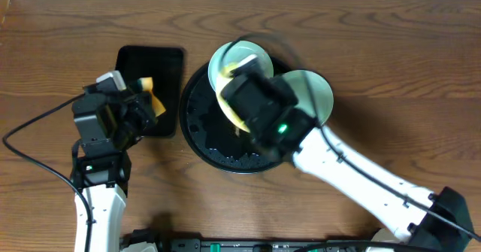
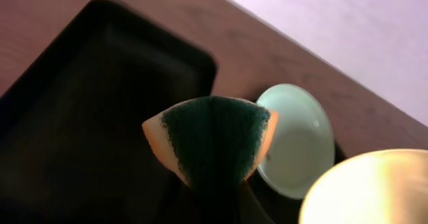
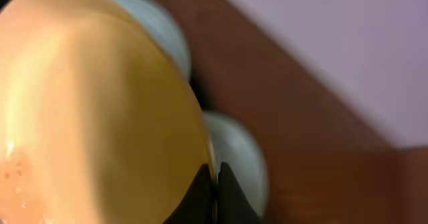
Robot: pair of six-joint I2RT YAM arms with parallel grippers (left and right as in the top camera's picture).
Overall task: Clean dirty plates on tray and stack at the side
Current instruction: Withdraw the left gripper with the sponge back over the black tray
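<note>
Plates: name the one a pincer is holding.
The pale yellow plate, pinched at its rim by the right pincer; the two aqua plates lie free.

Right arm (image 1: 353, 169) hides tray (image 1: 197, 126) centre; yellow plate (image 3: 100, 110) blurred.

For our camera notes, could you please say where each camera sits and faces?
Overhead: above the table, straight down on the round tray; left arm and right arm show.
Left wrist: on the left gripper, past its sponge toward an aqua plate.
Right wrist: on the right gripper, along its yellow plate; fingertips show.
Shared: the yellow plate, all views.
</note>
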